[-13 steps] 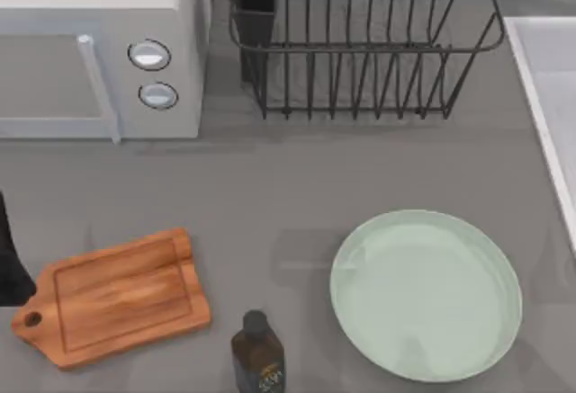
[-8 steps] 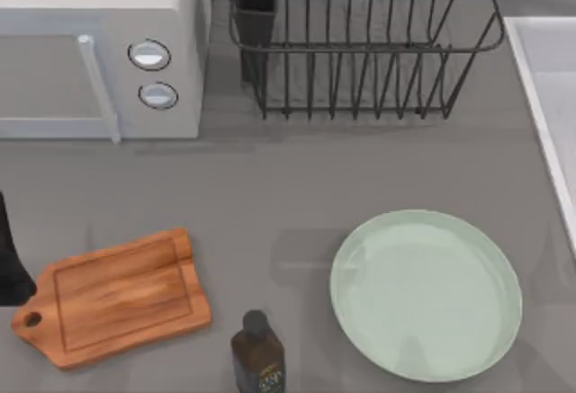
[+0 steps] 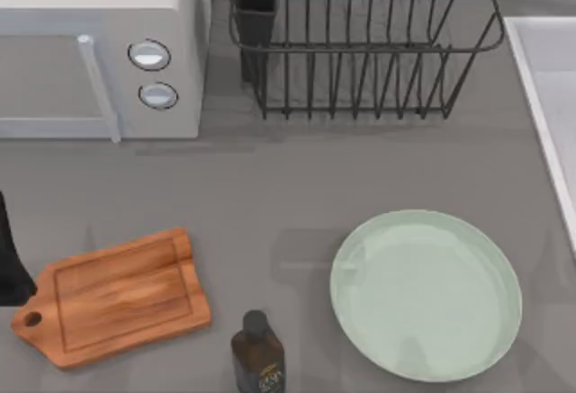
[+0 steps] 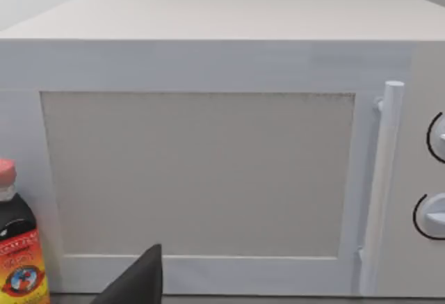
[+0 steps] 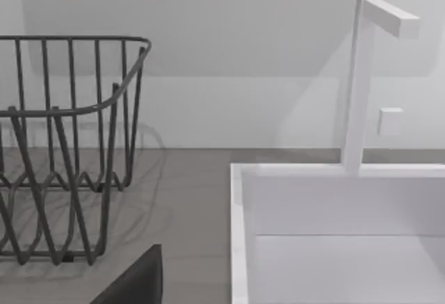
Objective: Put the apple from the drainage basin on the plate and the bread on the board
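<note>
Top view, from left to right: a dark bit of my left arm (image 3: 9, 258) sits at the left edge of the grey table (image 3: 270, 186), and I cannot tell how its jaws stand. Just beside it lies the board (image 3: 112, 296), flat and a little tilted, with its handle hole toward the left edge. Behind the board, at the back left, stands a white microwave (image 3: 99, 47) with two round knobs. The left wrist view looks at the microwave door (image 4: 198, 175) and its long handle. In that view a dark bottle with a pink cap (image 4: 17, 248) stands just beside the microwave; its label is red and yellow, but the words are too blurry to read. Near the front edge, between the board and the plate, stands a dark bottle (image 3: 256, 354) with a label I cannot read. At the back middle is a black wire rack (image 3: 360, 42) with a dark cup on its left end. The plate (image 3: 425, 294) lies at the front right with nothing on it, and bare grey table lies between it and the rack. A white sink (image 3: 549, 78) runs along the right edge. The right wrist view shows the sink's wall (image 5: 240, 234), a white tap (image 5: 361, 74) and a pale wall behind. I cannot tell how the right jaws stand.
</note>
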